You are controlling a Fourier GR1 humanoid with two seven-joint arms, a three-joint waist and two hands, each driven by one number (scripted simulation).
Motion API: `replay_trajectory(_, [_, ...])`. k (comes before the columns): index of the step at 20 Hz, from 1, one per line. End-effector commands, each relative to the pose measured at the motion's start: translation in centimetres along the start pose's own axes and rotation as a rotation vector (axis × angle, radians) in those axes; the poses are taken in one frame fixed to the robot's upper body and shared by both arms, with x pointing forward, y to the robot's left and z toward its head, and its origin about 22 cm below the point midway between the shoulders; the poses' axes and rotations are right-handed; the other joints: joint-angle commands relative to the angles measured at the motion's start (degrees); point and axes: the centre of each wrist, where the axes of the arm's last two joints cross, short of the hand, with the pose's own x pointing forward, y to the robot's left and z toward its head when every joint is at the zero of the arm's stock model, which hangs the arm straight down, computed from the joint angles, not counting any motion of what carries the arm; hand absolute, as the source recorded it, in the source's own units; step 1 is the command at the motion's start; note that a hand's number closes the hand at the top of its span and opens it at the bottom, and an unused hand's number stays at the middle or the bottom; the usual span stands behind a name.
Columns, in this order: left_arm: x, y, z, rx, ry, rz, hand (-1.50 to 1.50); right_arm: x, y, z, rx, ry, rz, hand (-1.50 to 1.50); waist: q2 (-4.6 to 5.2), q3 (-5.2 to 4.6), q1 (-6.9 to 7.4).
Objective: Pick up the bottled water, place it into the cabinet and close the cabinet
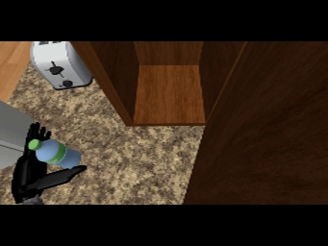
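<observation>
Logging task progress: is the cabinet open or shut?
Open. The cabinet shows its inner shelf; its door stands swung out at right.

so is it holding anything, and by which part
Nothing yet; the left hand is open around the bottle.

A kitchen: a speckled stone counter (145,153) carries a white toaster (60,65) at the far left and an open wooden cabinet (170,91) to its right.
</observation>
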Motion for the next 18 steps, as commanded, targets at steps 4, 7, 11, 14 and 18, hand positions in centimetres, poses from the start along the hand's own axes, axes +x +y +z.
replay_trajectory(4, [-3.0, -0.8, 1.2, 0.029, 0.046, 0.0, -1.5, 3.0, -1.2, 0.1, -0.028, -0.062, 0.075, -1.5, 0.2, -0.23, 0.3])
replay_trajectory(7, [-4.5, 1.2, 1.2, 0.057, 0.039, 0.003, -1.5, 2.3, 0.4, 0.5, -0.021, -0.053, 0.063, -1.5, 0.16, -0.27, -0.03])
replay_trajectory(11, [-5.1, 0.7, 2.0, 0.053, 0.044, 0.023, -1.5, 3.6, -0.3, 1.6, -0.016, -0.066, 0.05, -1.5, 0.06, -0.23, -0.21])
replay_trajectory(14, [-4.1, 1.7, 0.2, 0.012, 0.01, 0.056, -1.5, 3.8, -0.3, 1.2, -0.017, -0.05, 0.038, -1.5, 0.08, -0.23, 0.08])
replay_trajectory(18, [-5.7, 1.5, 0.9, 0.012, -0.013, 0.093, -1.5, 3.2, -0.2, 1.5, -0.036, -0.062, 0.033, -1.5, 0.11, -0.24, -0.07])
